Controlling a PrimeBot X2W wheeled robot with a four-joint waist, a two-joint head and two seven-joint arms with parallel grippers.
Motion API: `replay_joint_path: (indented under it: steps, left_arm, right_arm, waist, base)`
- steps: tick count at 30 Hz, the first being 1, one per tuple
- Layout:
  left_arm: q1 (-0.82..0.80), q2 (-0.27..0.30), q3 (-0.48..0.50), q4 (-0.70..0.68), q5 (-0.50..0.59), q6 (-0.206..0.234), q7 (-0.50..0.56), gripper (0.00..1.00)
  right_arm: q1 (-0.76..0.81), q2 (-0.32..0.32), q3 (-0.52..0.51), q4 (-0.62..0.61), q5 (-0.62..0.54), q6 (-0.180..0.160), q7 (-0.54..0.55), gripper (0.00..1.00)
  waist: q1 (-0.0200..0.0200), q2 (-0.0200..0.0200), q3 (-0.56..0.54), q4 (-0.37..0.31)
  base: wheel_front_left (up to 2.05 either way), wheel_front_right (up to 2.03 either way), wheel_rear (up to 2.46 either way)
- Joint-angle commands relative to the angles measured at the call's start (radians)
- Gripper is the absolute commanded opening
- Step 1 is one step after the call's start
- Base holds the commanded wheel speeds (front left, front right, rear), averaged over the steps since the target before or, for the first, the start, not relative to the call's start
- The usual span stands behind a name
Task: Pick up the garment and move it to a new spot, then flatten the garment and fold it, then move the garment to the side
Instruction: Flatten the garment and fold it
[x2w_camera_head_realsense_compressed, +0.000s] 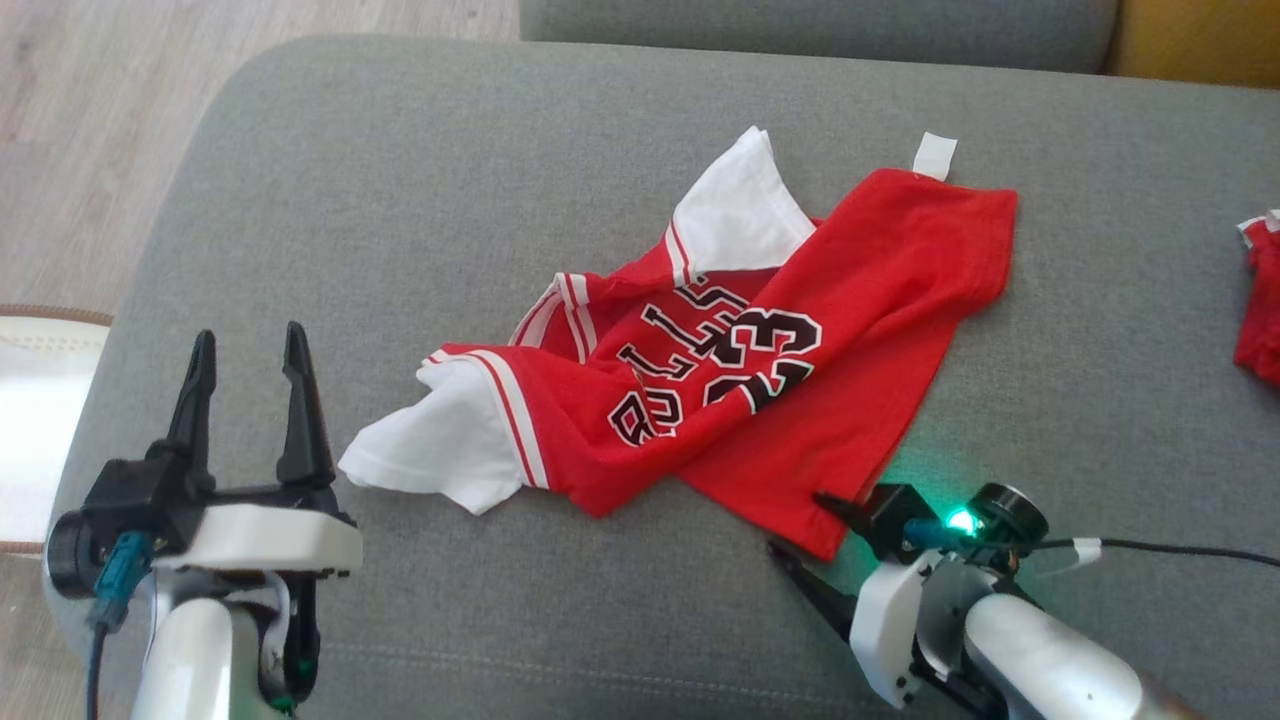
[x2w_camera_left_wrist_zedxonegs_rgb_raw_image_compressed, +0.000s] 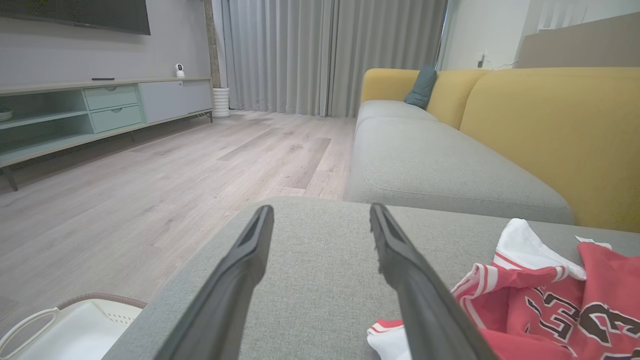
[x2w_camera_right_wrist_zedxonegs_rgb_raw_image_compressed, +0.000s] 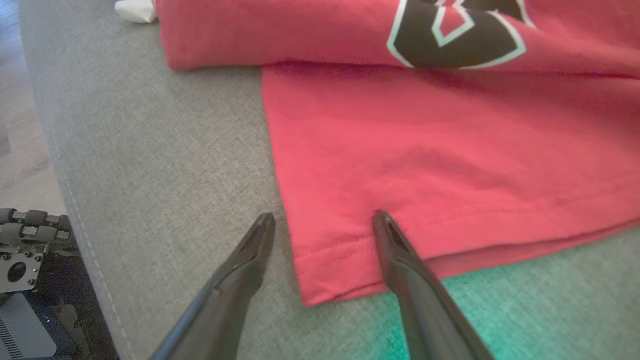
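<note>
Red cloth with white sleeves and black lettering edged in white, the garment (x2w_camera_head_realsense_compressed: 800, 330) lay crumpled across the middle of the head view on a grey cushion (x2w_camera_head_realsense_compressed: 400, 200); one sleeve pointed to the upper centre of the frame, the other to the lower left, and a small white tag (x2w_camera_head_realsense_compressed: 935, 155) stuck out at its top edge. At the lower left of that frame the left gripper (x2w_camera_head_realsense_compressed: 250, 337) stood with its two dark fingers spread and nothing between them, apart from the nearest sleeve; in the left wrist view the left gripper (x2w_camera_left_wrist_zedxonegs_rgb_raw_image_compressed: 321, 209) framed bare cushion, with the garment (x2w_camera_left_wrist_zedxonegs_rgb_raw_image_compressed: 550, 300) at the lower right. At the lower right of the head view the right gripper (x2w_camera_head_realsense_compressed: 796, 521) sat at the garment's lowest corner, fingers parted; in the right wrist view the right gripper (x2w_camera_right_wrist_zedxonegs_rgb_raw_image_compressed: 323, 216) straddled the hem of the garment (x2w_camera_right_wrist_zedxonegs_rgb_raw_image_compressed: 425, 150), one finger over red cloth, the other over grey fabric; whether either finger touched the cloth I could not tell. A second red piece (x2w_camera_head_realsense_compressed: 1260, 310) showed at the right edge of the head view; a white basket (x2w_camera_head_realsense_compressed: 40, 400) sat at the left edge beside the cushion.
</note>
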Motion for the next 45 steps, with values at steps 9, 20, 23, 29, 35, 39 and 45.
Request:
replay_joint_path:
  steps: [9, 20, 23, 29, 35, 39, 45]
  left_arm:
    - [-0.061, 0.004, 0.034, -0.028, -0.009, -0.002, -0.005, 1.00]
    - [-0.062, 0.004, 0.042, -0.026, -0.004, -0.013, -0.005, 1.00]
    - [-0.066, 0.003, 0.033, -0.025, -0.005, -0.013, -0.005, 1.00]
    - [-0.063, 0.003, 0.018, -0.025, -0.010, -0.006, -0.005, 1.00]
    - [-0.058, 0.003, 0.011, -0.022, -0.011, -0.007, -0.005, 1.00]
    - [-0.059, 0.003, 0.006, -0.021, -0.013, -0.007, -0.005, 1.00]
    - [-0.053, 0.003, -0.016, -0.020, -0.018, -0.005, -0.005, 1.00]
  right_arm:
    - [-0.061, -0.005, 0.045, 0.080, 0.028, -0.001, 0.022, 0.00]
    - [-0.113, -0.119, -0.083, 0.124, 0.052, -0.001, -0.004, 0.00]
    - [-0.134, -0.172, -0.144, 0.141, 0.043, -0.001, -0.004, 0.00]
    - [-0.158, -0.247, -0.245, 0.177, 0.027, -0.001, 0.004, 0.00]
    - [-0.157, -0.255, -0.332, 0.218, 0.004, -0.001, -0.002, 0.00]
    - [-0.146, -0.244, -0.393, 0.256, -0.032, -0.001, -0.011, 0.00]
    - [-0.118, -0.198, -0.461, 0.276, -0.017, -0.001, -0.011, 1.00]
  waist:
    - [0.0000, 0.0000, 0.014, -0.014]
    - [0.0000, 0.0000, -0.001, -0.099]
    - [0.0000, 0.0000, -0.003, -0.113]
    - [0.0000, 0.0000, -0.005, -0.126]
    - [0.0000, 0.0000, -0.006, -0.126]
    - [0.0000, 0.0000, -0.006, -0.122]
    - [0.0000, 0.0000, -0.005, -0.121]
  base:
    - [0.00, 0.00, 0.00]
    - [0.00, 0.00, 0.00]
    - [0.00, 0.00, 0.00]
    - [0.00, 0.00, 0.00]
    - [0.00, 0.00, 0.00]
    - [0.00, 0.00, 0.00]
    - [0.00, 0.00, 0.00]
